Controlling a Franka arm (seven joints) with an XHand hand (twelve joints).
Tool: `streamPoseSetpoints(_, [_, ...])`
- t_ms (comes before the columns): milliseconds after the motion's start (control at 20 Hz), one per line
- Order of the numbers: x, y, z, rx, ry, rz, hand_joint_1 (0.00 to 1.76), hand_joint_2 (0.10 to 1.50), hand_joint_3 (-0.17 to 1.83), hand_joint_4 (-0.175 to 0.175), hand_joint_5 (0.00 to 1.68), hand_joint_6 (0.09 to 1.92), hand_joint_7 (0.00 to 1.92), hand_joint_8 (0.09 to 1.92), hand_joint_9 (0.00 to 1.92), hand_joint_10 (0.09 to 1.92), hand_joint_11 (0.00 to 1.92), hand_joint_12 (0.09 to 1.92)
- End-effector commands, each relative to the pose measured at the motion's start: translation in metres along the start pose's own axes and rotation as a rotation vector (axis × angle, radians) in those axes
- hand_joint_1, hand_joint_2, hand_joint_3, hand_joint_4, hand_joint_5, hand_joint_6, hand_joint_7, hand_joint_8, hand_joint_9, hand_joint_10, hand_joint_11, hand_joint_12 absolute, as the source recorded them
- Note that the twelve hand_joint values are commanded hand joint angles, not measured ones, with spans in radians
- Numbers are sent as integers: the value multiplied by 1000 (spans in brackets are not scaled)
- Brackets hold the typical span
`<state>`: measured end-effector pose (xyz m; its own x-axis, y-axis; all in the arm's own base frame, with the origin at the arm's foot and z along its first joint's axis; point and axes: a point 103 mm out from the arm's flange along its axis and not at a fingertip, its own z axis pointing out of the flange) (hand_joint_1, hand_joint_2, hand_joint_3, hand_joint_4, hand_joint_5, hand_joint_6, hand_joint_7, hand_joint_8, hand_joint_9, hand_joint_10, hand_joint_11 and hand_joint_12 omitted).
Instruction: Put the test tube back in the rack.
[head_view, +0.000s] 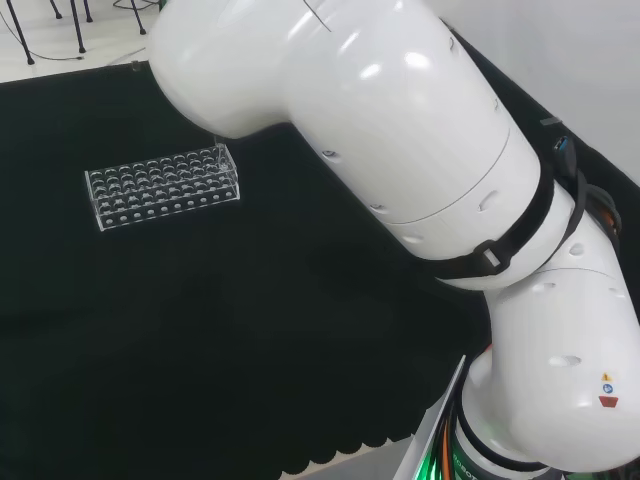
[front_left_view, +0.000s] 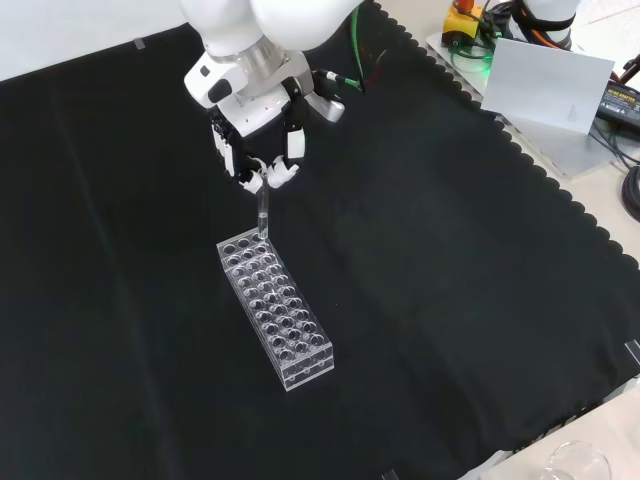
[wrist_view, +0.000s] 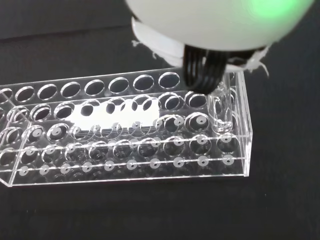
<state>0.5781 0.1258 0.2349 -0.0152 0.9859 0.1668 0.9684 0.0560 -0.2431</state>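
The black and white robot hand (front_left_view: 262, 150) hangs just above the far end of the clear plastic test tube rack (front_left_view: 275, 311) in the front view, its fingers curled in and pinching the top of a slim clear glass test tube (front_left_view: 263, 212). The tube stands close to upright, and its lower end reaches the rack's end row of holes. In the wrist view the tube (wrist_view: 220, 114) is held over the holes beside the rack's (wrist_view: 125, 135) end wall, its rounded bottom still about at or above the top plate.

The step in hand looks like the insertion itself, with the task near its end. The next move calls for lowering the tube straight down until it seats, then spreading the fingers and lifting clear of the rack without dragging the tube sideways.

The rack lies on the black cloth of the table (front_left_view: 450, 260), well apart from its edges. No readable writing shows on the rack or tube.
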Motion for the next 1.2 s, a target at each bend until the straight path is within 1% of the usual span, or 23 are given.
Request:
streamPoseSetpoints(50, [0,3,-6,-11,-2,-10,1444,480,899,-175,1312,666,1422,657,1297,704,1222,1048])
streamPoseSetpoints(350, [0,2,-11,-20,-5,-20,1444,480,898,-175,1312,666,1422,658,1297,704,1221,1048])
streamPoseSetpoints(800, [-3,1,1,-4,-22,-22,1444,481,898,-175,1311,667,1422,658,1296,705,1221,1048])
streamPoseSetpoints(1200, [-7,4,4,-1,-18,-21,1444,481,897,-175,1311,667,1421,659,1296,705,1221,1048])
